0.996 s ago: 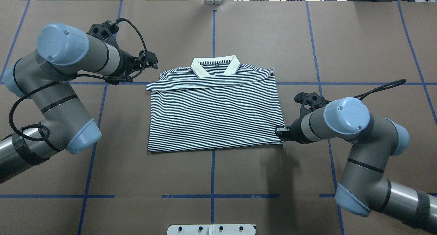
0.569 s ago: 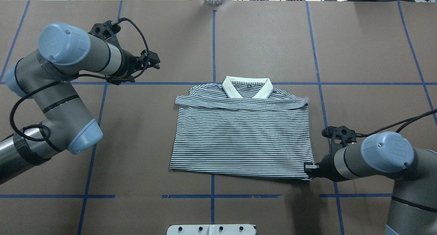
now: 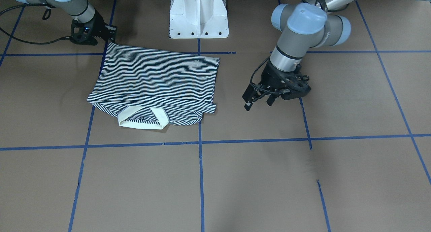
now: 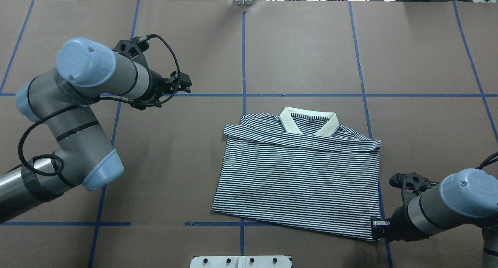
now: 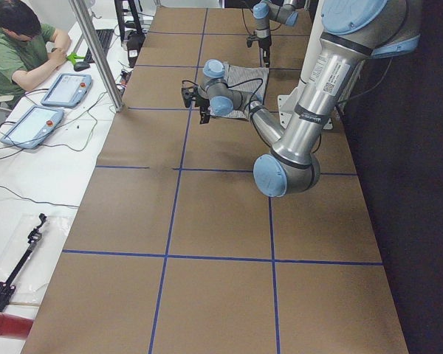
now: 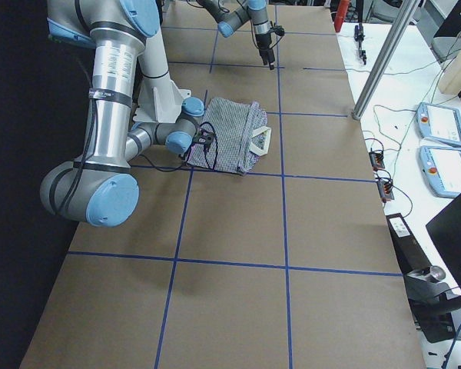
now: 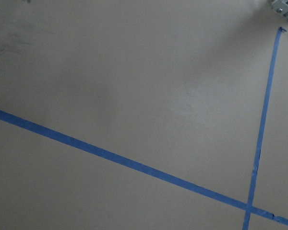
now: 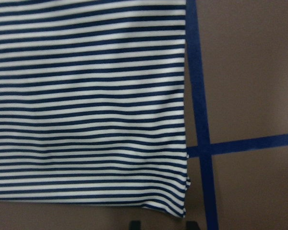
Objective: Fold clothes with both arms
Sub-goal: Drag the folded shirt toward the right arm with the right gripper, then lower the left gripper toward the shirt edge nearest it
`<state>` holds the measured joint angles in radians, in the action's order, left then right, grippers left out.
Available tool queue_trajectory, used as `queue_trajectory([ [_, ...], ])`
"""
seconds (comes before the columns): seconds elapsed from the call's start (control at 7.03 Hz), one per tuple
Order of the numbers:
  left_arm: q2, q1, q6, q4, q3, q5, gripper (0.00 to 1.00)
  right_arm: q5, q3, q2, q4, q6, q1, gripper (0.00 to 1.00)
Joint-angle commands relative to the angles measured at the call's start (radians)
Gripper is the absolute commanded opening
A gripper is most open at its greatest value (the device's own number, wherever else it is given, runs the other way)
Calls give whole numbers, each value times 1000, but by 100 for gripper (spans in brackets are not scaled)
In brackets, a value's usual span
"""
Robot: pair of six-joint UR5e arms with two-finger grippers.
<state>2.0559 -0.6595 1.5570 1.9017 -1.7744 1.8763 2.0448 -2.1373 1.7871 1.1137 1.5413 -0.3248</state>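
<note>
Striped polo shirt (image 4: 299, 178) lies folded and flat on the brown surface (image 4: 303, 46), on the robot's right side. The cream collar (image 4: 309, 122) is on the far edge, the hem nearest the robot and slightly skewed to the blue tape lines (image 4: 243, 54).

Right end effector (image 4: 375, 226) sits low at the shirt's near right corner, touching the hem. The right wrist view shows two dark finger tips at its bottom edge just under the cloth. Grip on the fabric cannot be confirmed.

Left end effector (image 3: 258, 104) hangs above bare surface, well apart from the shirt, fingers spread, holding nothing.
</note>
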Motion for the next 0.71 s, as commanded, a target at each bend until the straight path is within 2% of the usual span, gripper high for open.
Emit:
queue_trajectory([
  [0.0,12,186,164,-203,-115,-2,100,5,-29,-62,-5,25,-95,100],
  [0.14,44,283,281,-248,-112,-5,100,3,-21,-124,-3,26,-152,100],
  [0.28,56,331,341,-263,-99,-31,100,0,-21,-164,-5,26,-205,100],
  [0.43,67,384,394,-263,-73,-101,100,0,-21,-198,-3,26,-238,100],
  [0.57,81,389,403,-259,-39,-109,100,0,-19,-205,-3,26,-247,100],
])
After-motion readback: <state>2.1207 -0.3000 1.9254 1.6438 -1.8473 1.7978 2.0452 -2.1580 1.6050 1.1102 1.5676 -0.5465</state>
